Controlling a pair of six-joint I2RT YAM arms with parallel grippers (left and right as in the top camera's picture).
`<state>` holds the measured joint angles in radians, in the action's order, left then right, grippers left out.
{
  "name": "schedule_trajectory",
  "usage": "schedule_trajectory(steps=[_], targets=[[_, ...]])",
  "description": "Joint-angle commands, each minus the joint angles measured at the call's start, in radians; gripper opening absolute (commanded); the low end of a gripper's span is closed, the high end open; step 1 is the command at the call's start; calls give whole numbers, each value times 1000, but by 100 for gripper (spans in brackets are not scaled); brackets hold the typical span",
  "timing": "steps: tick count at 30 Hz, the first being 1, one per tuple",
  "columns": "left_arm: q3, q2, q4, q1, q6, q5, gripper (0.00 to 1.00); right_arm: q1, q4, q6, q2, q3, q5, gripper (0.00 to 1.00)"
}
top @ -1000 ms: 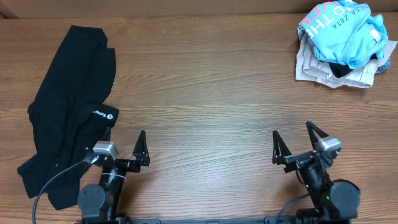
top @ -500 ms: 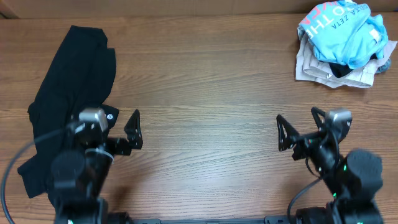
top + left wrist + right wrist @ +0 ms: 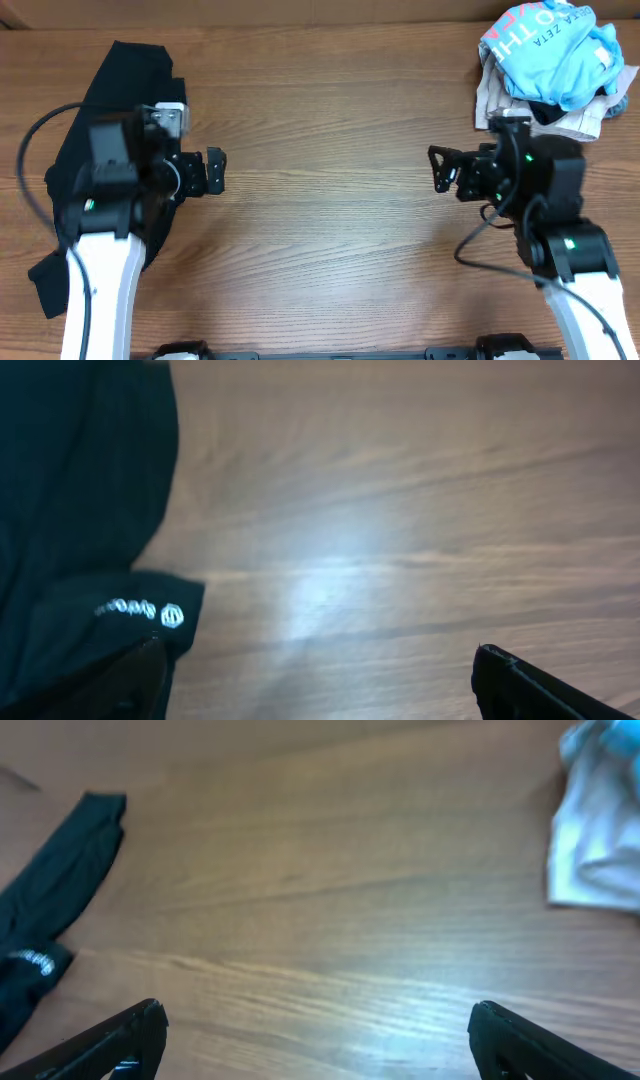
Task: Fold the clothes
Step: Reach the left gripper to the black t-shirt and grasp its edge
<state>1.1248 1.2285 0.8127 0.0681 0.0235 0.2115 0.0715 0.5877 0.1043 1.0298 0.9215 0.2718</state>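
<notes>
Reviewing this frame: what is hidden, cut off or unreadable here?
Overhead: the left arm covers the middle of the black garment.
Left wrist: the logo shows but is too small and blurred to read; the garment runs off the left edge.
Overhead: the blue T-shirt covers most of the beige garment.
Right wrist: the pile is blurred and cut by the right edge.

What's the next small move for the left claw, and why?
Probably ease the left claw sideways and down onto the black garment near its logo, then pinch. The claw is open and empty over the table, and the garment lies crumpled, unfolded.
</notes>
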Motion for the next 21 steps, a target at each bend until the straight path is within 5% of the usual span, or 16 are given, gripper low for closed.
schedule_trajectory(steps=[1, 8, 21], targets=[[16, 132, 0, 6, 35, -99, 100, -8, -14, 1, 79, 28, 126, 100], [16, 323, -24, 40, 37, -276, 97, -7, -8, 1, 168, 28, 161, 86], [16, 579, -81, 63, 37, -314, 79, -8, -7, 0, 177, 28, 148, 64]])
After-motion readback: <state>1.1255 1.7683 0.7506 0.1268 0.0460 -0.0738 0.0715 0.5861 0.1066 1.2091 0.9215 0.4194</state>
